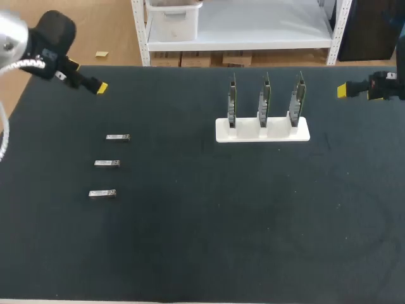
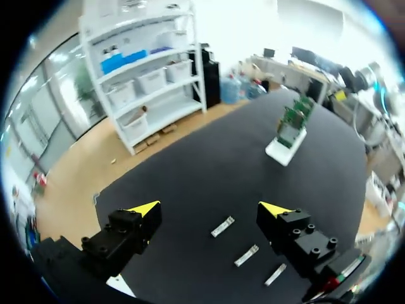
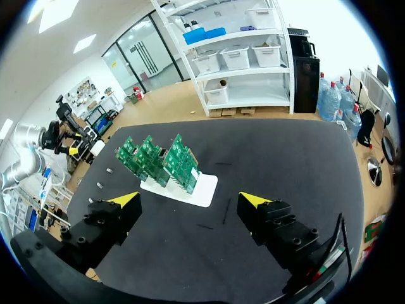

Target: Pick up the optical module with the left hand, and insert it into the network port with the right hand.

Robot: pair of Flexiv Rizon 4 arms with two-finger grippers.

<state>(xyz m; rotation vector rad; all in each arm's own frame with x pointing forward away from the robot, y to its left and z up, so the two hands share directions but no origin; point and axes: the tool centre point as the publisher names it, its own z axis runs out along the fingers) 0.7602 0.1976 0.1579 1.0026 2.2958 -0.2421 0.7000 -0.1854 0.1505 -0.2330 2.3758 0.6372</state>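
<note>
Three small silver optical modules lie in a column on the black mat at the left: the far one (image 1: 118,137), the middle one (image 1: 107,163) and the near one (image 1: 102,193). In the left wrist view they lie between and below the fingers, the far one (image 2: 222,226) closest to the middle. My left gripper (image 1: 100,87) (image 2: 212,208) hovers open over the mat's far left corner, above the modules. A white holder (image 1: 262,130) (image 3: 183,188) carries three upright green circuit boards (image 1: 264,100) with the ports. My right gripper (image 1: 342,90) (image 3: 190,199) hangs open at the far right, well away from the boards.
The black mat (image 1: 215,228) covers the whole table. Its wide middle and near part hold nothing but the holder and modules. The table's far edge runs just behind both grippers.
</note>
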